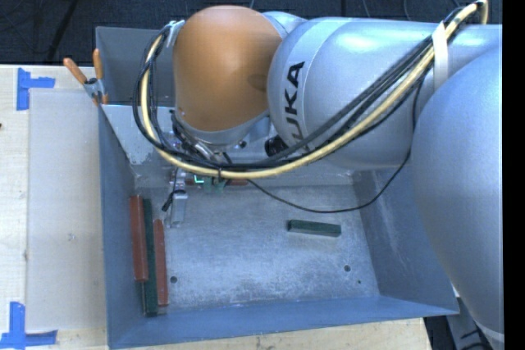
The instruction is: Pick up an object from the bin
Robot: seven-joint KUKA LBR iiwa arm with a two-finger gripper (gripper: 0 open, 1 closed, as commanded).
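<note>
A grey metal bin (246, 324) is seen with its near wall running along the lower edge of the view. Three long, thin strips are laid side by side along the left wall, reaching into the near-left corner. The outer red-brown strip (139, 238) is set closest to the left wall. A dark green strip (150, 303) is placed just beside it, and its near end is brought closest to the near wall. A second red-brown strip (160, 262) is laid against the dark green one on the inner side. The three strips are touching or nearly touching along their lengths.

A short dark green bar (313, 229) is laid flat on the bin floor right of centre, well apart from the strips, with its long side roughly parallel to the near wall.

The gripper (174, 207) is positioned further back, low over the bin floor near the left wall, just beside the far end of the inner red-brown strip. Nothing is seen held in it. Whether it is opened or closed cannot be told.

Above the gripper, the wrist is covered by a rounded orange cover (225, 65). Black and yellow cables (246, 170) are looped beneath the cover and routed back along the silver arm (361, 94), which is extended over the far-right part of the bin.
</note>
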